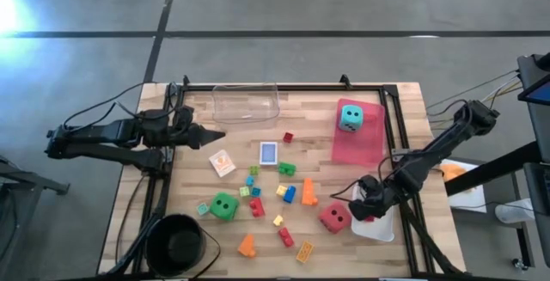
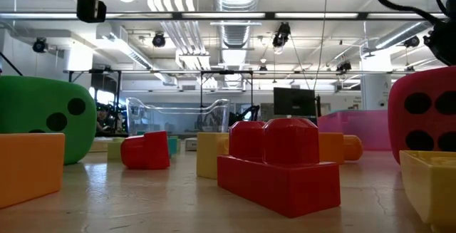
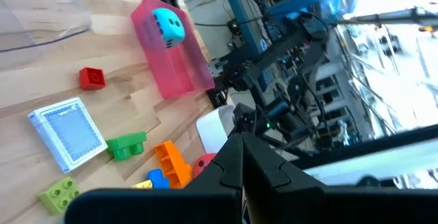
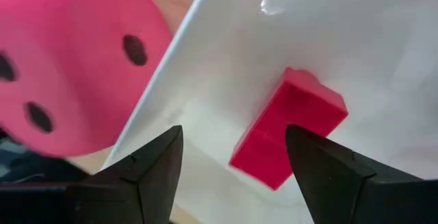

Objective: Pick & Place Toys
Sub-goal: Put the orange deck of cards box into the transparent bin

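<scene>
My right gripper point(image 4: 234, 138) hangs open over the white tray point(image 1: 382, 228) at the table's near right, fingers pointing steeply down. A red brick point(image 4: 287, 128) lies on the tray's floor below and between the fingers, apart from them. The red die point(image 1: 334, 218) stands against the tray's left wall. A teal die point(image 1: 350, 117) sits on the pink tray point(image 1: 361, 143). The green die point(image 1: 224, 205), the blue card box point(image 1: 269, 153) and several small bricks lie on the table's middle. My left gripper point(image 1: 219, 135) waits shut at the table's left.
A clear tray point(image 1: 245, 105) stands at the far edge and a black bowl point(image 1: 176, 242) at the near left corner. An orange-and-white card point(image 1: 223, 162) lies beside the blue box. Black frame rails point(image 1: 395, 126) border the table.
</scene>
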You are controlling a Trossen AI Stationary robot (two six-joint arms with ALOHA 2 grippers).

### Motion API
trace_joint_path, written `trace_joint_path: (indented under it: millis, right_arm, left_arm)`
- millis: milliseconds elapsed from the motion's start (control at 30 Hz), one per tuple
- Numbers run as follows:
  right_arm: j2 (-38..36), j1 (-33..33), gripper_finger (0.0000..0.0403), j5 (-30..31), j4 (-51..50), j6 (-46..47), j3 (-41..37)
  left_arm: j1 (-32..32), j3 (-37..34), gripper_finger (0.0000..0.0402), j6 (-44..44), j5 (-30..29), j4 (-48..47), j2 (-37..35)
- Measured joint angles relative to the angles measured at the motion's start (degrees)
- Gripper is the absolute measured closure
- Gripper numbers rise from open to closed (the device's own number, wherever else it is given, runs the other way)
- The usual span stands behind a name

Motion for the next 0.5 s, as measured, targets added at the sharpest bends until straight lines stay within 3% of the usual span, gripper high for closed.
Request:
trace_joint_path:
  millis: [333,500]
  right_arm:
    - [-8.1,0.0,0.0151,1.8,0.4,-0.4,0.0]
    - [-11.3,0.0,0.0151,5.1,0.7,-0.6,0.0]
  left_arm:
    - [0.0,0.0,0.0399,7.7,0.7,2.4,1.1]
    - [0.0,0.0,0.0384,4.6,0.5,2.4,4.2]
